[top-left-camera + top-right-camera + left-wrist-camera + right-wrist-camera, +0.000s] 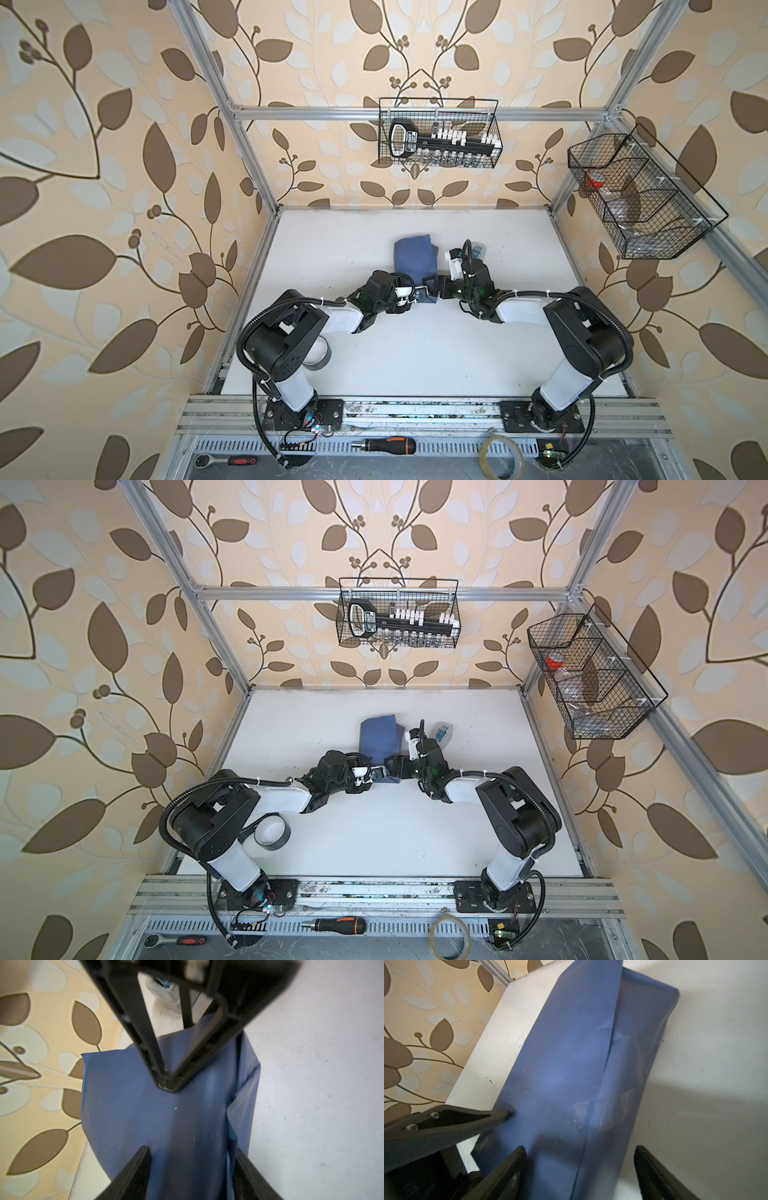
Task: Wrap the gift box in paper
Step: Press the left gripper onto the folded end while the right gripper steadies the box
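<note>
Cream wallpaper point(124, 124) with brown leaves walls me in. My white table point(415, 365) sits inside an aluminium frame point(311, 112). A wire basket point(465, 160) hangs at twelve o'clock, and a second basket point(665, 232) at two. The light is soft and even.

I see dusky blue paper point(412, 257), a white table point(415, 365), cream walls point(332, 62) patterned with brown leaves, and at six o'clock a black-and-orange screwdriver point(384, 445).

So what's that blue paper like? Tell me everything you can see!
The paper is thin, smooth and dusky blue, folded into a long box-shaped bundle with one flap overlapping and soft creases. It lies near the middle of the white table. The left end effector and right end effector each straddle its near end. What it wraps is hidden.
</note>
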Available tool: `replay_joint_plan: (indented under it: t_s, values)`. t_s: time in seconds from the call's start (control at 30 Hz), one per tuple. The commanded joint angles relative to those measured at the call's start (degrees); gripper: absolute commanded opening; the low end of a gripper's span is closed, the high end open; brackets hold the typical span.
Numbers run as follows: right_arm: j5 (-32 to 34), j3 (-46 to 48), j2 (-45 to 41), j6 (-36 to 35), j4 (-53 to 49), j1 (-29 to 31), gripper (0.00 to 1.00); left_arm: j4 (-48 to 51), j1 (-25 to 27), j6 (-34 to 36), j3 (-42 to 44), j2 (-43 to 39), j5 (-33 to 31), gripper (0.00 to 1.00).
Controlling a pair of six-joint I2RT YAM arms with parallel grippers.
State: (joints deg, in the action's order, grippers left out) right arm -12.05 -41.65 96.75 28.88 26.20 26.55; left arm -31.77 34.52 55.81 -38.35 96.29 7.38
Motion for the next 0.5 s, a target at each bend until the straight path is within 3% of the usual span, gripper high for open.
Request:
replay_joint_plan:
  t_s: [0.0, 0.3, 0.47]
  values:
    - [-0.97, 0.94, -4.28, -1.23, -2.28, -1.34, 0.83, 9.40, -0.74, 3.99, 1.07, 2.87, -3.09, 0.61]
    - [2.57, 2.02, -12.64, -4.01, -7.02, -6.02, 0.84, 9.87, -0.70, 4.15, 1.10, 3.11, -2.32, 0.60]
    - [3.17, 1.99, -13.80, -2.17, -8.18, -9.38, 0.84, 10.24, -0.75, 4.29, 1.17, 3.10, -2.05, 0.60]
